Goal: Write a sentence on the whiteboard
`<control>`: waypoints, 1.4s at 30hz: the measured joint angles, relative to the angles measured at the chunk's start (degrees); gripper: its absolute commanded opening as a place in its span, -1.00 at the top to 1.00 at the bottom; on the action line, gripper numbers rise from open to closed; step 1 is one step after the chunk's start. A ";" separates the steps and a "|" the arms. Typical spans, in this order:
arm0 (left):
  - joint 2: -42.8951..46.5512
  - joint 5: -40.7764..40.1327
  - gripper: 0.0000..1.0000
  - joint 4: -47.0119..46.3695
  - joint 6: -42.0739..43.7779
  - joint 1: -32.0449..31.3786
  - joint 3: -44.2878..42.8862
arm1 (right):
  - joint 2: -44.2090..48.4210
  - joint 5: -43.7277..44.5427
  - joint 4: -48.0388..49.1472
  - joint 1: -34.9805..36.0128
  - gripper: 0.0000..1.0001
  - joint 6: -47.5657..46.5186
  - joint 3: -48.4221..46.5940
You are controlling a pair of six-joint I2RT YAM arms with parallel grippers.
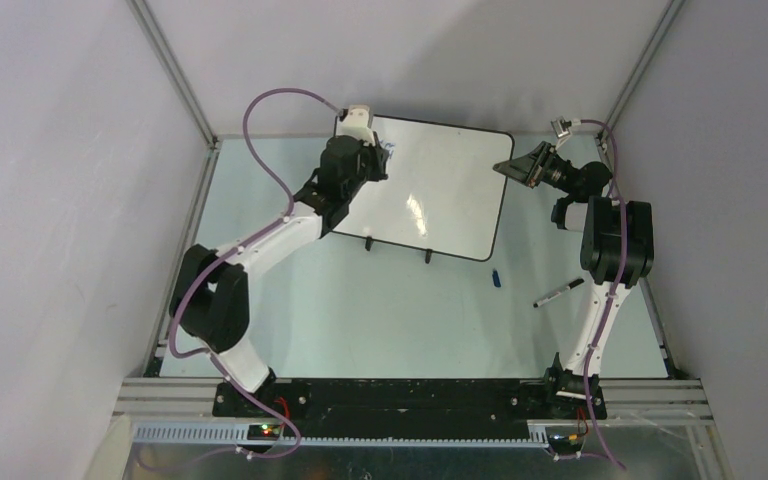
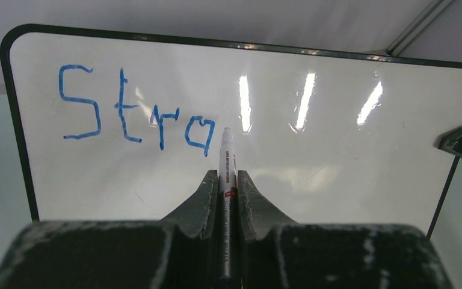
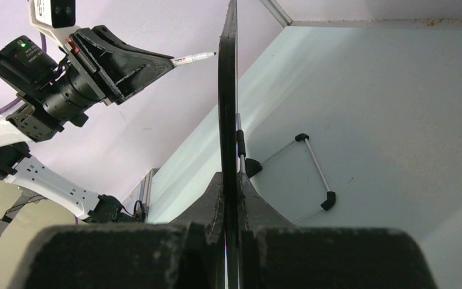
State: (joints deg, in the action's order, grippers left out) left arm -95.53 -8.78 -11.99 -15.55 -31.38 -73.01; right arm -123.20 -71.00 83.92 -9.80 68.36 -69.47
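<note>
The whiteboard [image 1: 440,195] stands tilted at the back of the table, glossy white with a thin black rim. On its upper left the sentence [image 2: 133,114] reads "Stra" in blue handwriting. My left gripper [image 2: 227,176] is shut on a white marker [image 2: 227,158], whose tip sits just right of the "a", at or barely off the surface. The top view shows the left gripper [image 1: 384,160] at the board's top left corner. My right gripper [image 1: 508,167] is shut on the whiteboard's right edge [image 3: 228,90]. The right wrist view also shows the marker [image 3: 194,58] pointing at the board.
A second marker [image 1: 558,292] and a small blue cap [image 1: 496,278] lie on the table right of the board's front. The board's two black feet [image 1: 368,241] rest on the table. A wire stand [image 3: 313,162] props the board from behind. Walls close in on both sides.
</note>
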 measured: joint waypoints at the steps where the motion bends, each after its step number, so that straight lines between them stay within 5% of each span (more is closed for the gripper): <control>1: -0.26 0.02 1.00 0.20 0.00 0.00 -0.55 | 0.00 0.00 -0.02 0.00 1.00 0.00 0.00; 42: -5.22 0.39 1.00 6.40 0.28 0.00 -7.56 | 0.09 -0.02 0.00 0.00 1.00 0.00 0.02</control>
State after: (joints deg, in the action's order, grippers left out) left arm -100.75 -8.38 -5.58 -15.27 -31.38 -80.58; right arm -123.11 -71.02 83.92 -9.80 68.36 -69.45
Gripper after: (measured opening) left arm 0.151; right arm 0.069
